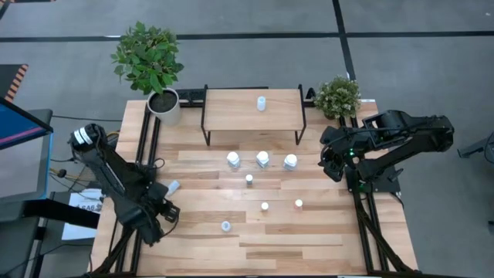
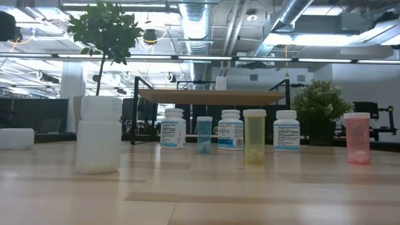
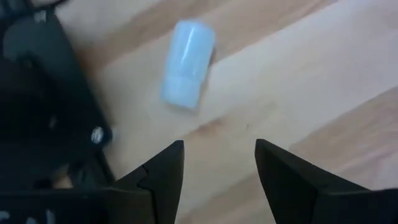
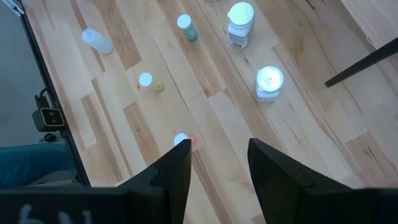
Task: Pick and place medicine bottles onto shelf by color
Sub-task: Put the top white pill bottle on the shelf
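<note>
A white bottle stands nearest the bench's front edge; another lies toppled beside the empty, open left tool. Farther back stand yellow, orange and bluish bottles, then three white ones. The right tool waits open at the right edge. One bottle stands on the shelf.

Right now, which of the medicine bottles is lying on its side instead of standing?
The pale-blue bottle at the table's left side, just beside the left gripper. It lies flat on the wood, while the other bottles stand upright, including the one on the shelf.
</note>
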`<action>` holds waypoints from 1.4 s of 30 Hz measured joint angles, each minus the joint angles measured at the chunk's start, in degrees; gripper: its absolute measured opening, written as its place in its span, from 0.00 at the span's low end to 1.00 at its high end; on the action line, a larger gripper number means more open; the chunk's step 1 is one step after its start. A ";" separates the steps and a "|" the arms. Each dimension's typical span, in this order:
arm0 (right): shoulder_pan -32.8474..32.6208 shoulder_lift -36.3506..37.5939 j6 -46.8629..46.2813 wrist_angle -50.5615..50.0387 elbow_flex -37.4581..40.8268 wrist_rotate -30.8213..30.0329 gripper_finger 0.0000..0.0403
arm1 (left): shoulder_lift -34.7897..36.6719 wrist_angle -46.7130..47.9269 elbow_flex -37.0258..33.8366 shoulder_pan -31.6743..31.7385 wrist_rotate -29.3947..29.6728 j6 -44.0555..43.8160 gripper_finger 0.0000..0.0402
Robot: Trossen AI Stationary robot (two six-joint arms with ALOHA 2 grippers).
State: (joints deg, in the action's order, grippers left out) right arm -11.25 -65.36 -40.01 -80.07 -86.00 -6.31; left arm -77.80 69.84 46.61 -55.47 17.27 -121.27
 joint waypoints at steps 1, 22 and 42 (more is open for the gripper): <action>0.00 0.00 0.02 0.00 0.00 -0.02 0.45 | 1.93 0.14 0.00 1.04 -1.51 0.22 0.46; 0.01 0.00 0.14 -0.02 0.02 0.02 0.45 | 13.30 6.40 0.02 23.68 -11.51 35.75 0.64; 0.02 0.00 1.06 0.00 0.02 0.02 0.45 | -3.84 -1.79 0.02 36.45 -16.63 61.56 0.64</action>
State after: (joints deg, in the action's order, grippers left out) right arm -11.22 -65.36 -38.95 -80.07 -85.98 -6.28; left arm -81.64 68.05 46.63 -19.01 0.64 -59.71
